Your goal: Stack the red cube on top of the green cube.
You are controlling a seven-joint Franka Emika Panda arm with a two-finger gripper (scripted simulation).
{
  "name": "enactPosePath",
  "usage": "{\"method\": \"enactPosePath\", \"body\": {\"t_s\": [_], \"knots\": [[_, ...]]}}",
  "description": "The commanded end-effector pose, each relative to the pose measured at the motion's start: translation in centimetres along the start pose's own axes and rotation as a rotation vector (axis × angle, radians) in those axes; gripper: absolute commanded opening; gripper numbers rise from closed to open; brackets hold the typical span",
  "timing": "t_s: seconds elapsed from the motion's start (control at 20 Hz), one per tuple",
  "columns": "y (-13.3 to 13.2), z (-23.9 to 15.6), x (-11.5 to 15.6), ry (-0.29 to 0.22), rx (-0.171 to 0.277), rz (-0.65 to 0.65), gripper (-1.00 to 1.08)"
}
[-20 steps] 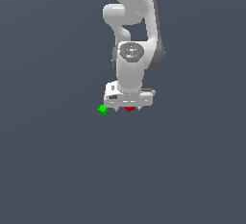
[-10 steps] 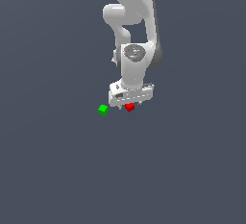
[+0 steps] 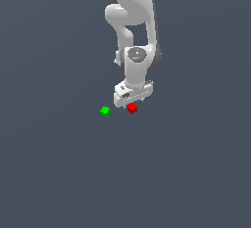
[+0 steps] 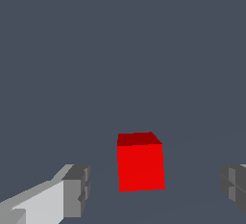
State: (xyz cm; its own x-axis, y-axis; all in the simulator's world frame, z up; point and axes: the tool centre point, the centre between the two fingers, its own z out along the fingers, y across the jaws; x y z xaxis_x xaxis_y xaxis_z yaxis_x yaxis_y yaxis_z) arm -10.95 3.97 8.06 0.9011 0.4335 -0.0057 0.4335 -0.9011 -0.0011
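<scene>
The red cube (image 3: 132,108) rests on the flat grey floor, just under the white hand of my gripper (image 3: 133,102). In the wrist view the red cube (image 4: 140,161) shows between the two grey fingertips of my gripper (image 4: 154,189), which stands open. One finger (image 4: 77,192) and the other finger (image 4: 234,185) are both apart from the cube, and the cube lies nearer the first. The green cube (image 3: 105,111) sits alone on the floor, a short way toward the exterior view's left of the red cube. It is out of the wrist view.
The white arm (image 3: 133,21) rises straight up behind the hand. Around the two cubes there is only plain dark grey floor (image 3: 59,173).
The hand has turned about its vertical axis and sits slightly higher, so more of the red cube shows beneath it. Neither cube has moved.
</scene>
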Motion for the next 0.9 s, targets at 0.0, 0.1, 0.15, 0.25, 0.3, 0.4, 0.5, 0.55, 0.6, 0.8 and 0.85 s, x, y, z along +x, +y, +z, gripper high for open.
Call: {"method": "enactPosePath", "body": {"t_s": [0.0, 0.1, 0.15, 0.25, 0.3, 0.4, 0.5, 0.55, 0.6, 0.8, 0.85], "knots": [[-0.31, 0.55, -0.69, 0.004, -0.001, -0.035, 1.00], [-0.46, 0.86, -1.06, 0.005, -0.001, -0.054, 1.00], [-0.51, 0.98, -1.20, 0.006, -0.001, -0.060, 1.00], [-0.56, 1.14, -1.39, 0.006, -0.001, -0.069, 1.00], [-0.57, 1.18, -1.43, 0.007, -0.001, -0.072, 1.00], [-0.55, 1.19, -1.42, 0.007, -0.001, -0.071, 1.00], [-0.47, 1.11, -1.30, 0.006, -0.001, -0.065, 1.00], [-0.44, 1.08, -1.26, 0.006, -0.001, -0.063, 1.00], [-0.44, 1.07, -1.24, 0.006, -0.001, -0.063, 1.00], [-0.47, 1.34, -1.30, 0.006, -0.001, -0.064, 1.00], [-0.47, 1.52, -1.30, 0.006, -0.001, -0.064, 1.00]]}}
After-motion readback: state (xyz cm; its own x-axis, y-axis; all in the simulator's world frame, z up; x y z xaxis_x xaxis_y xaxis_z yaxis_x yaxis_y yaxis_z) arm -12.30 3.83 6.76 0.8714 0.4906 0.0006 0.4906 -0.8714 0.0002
